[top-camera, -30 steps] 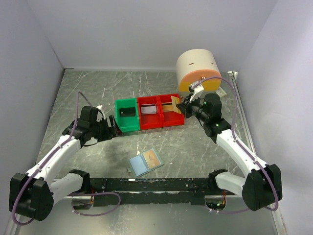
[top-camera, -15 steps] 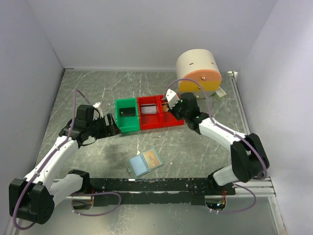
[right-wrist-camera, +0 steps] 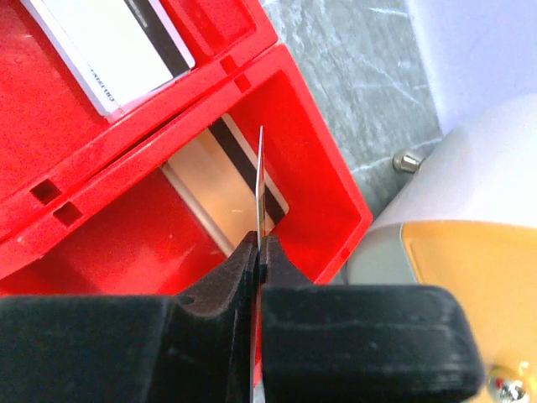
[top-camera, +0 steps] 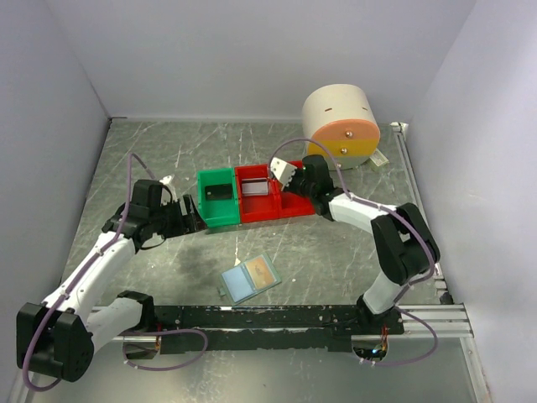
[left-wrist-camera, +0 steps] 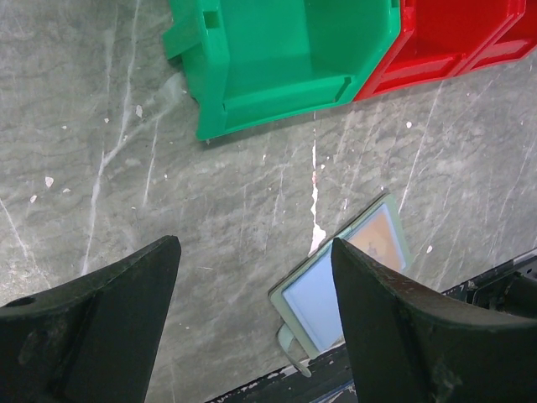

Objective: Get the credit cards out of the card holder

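The pale blue card holder (top-camera: 242, 285) lies open and flat on the table near the front, with an orange credit card (top-camera: 261, 270) in its right pocket. The left wrist view shows the holder (left-wrist-camera: 323, 298) and that card (left-wrist-camera: 379, 238) below my left gripper (left-wrist-camera: 253, 248), which hovers open and empty above the table, left of the holder. My right gripper (right-wrist-camera: 260, 243) is shut on a thin credit card (right-wrist-camera: 260, 180) seen edge-on, above a gold-tan card (right-wrist-camera: 210, 180) lying in the right red bin (right-wrist-camera: 327, 193). From above, the right gripper (top-camera: 295, 179) hangs over that bin (top-camera: 300, 206).
A green bin (top-camera: 220, 214) with a dark item and a middle red bin (top-camera: 258, 210) holding a white card (right-wrist-camera: 109, 46) stand in a row with the right red bin. A cream drum with an orange face (top-camera: 340, 117) stands behind. Walls enclose three sides.
My right arm has come down and turned above the right red bin, still shut on the card. The left arm has barely moved.
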Controlling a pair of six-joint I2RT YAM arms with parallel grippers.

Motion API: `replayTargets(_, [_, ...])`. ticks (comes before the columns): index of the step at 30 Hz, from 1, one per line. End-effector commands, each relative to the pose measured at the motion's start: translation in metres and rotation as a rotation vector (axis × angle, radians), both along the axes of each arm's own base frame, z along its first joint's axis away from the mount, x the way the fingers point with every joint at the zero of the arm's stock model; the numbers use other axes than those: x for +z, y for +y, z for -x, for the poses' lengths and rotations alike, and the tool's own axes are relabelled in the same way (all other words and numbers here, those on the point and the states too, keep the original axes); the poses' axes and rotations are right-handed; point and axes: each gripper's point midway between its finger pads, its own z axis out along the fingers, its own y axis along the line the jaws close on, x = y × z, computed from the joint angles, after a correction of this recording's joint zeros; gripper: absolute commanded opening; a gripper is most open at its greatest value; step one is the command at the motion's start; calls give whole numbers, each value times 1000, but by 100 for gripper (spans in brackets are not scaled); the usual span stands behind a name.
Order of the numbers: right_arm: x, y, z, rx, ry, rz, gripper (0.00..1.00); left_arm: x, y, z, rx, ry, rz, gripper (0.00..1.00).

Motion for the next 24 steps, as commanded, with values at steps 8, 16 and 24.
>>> replayTargets(8, [-3,22,-35,150,-91,49,0,11,0,-9,-10,-42,0,83])
replayTargets(16, [-21,27,-47,190,-85,108,2,8,-1,-10,-23,-30,-1,83])
replayTargets(24, [-41,27,-41,212,-28,130,7,6,-3,-9,-30,-24,3,83])
